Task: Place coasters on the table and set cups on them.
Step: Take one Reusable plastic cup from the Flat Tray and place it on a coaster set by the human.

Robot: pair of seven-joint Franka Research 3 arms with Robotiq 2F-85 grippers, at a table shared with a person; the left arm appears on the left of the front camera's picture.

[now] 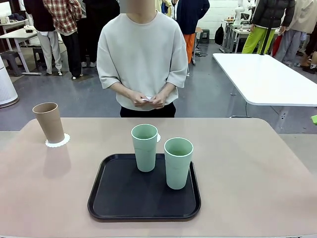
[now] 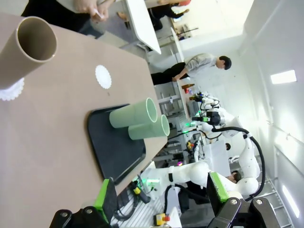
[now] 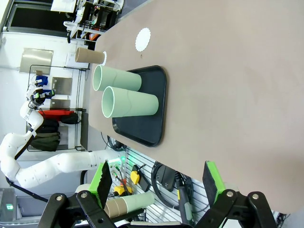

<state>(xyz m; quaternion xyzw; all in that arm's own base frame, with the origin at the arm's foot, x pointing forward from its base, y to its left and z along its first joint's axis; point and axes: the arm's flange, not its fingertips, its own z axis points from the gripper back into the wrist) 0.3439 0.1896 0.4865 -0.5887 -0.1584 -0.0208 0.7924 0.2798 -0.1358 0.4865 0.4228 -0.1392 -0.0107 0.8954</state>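
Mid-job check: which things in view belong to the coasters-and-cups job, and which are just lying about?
Job: tan cup standing on a scalloped coaster; bare coaster; farther green cup; nearer green cup; beige table.
Lying about: black tray under both green cups; white table beyond.

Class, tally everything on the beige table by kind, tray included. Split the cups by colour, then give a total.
Pale green cups: 2
Tan cup: 1
White coasters: 2
Black tray: 1
Total: 6
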